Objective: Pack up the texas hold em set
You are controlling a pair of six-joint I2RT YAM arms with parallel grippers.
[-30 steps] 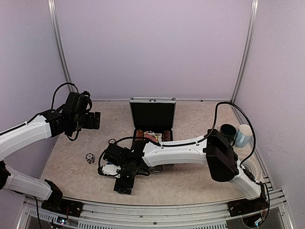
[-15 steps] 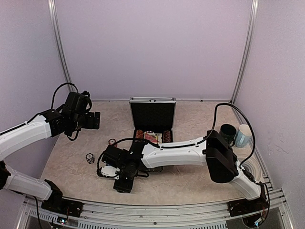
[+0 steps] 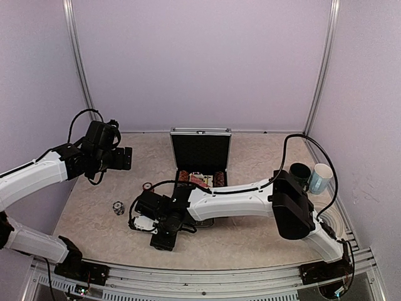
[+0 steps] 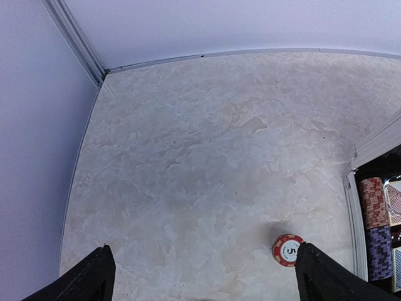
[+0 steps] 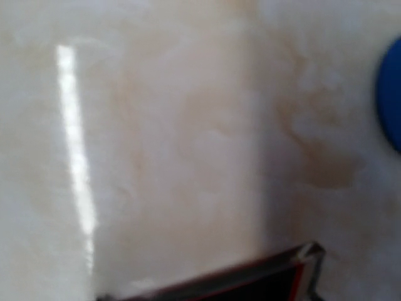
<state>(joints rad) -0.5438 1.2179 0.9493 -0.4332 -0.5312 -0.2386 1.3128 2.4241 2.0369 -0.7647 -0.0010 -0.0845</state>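
Note:
The texas hold em set's silver case (image 3: 200, 133) stands open at the back middle, its black lid upright and rows of chips (image 3: 202, 179) in its tray. My right gripper (image 3: 164, 237) reaches left across the table and sits low on the surface. Its wrist view is blurred: bare table, a dark red-edged thing (image 5: 250, 282) at the bottom, a blue round edge (image 5: 391, 100) at the right. Its fingers do not show. My left gripper (image 4: 202, 249) hangs open above the table's left. A red chip (image 4: 287, 249) lies by its right finger.
A small dark chip stack (image 3: 118, 207) sits at the left front and the red chip (image 3: 148, 186) behind it. A dark mug (image 3: 301, 174) and a pale-blue mug (image 3: 320, 177) stand at the right edge. Walls close in the back and both sides.
My right gripper has barely moved. The left arm has not moved.

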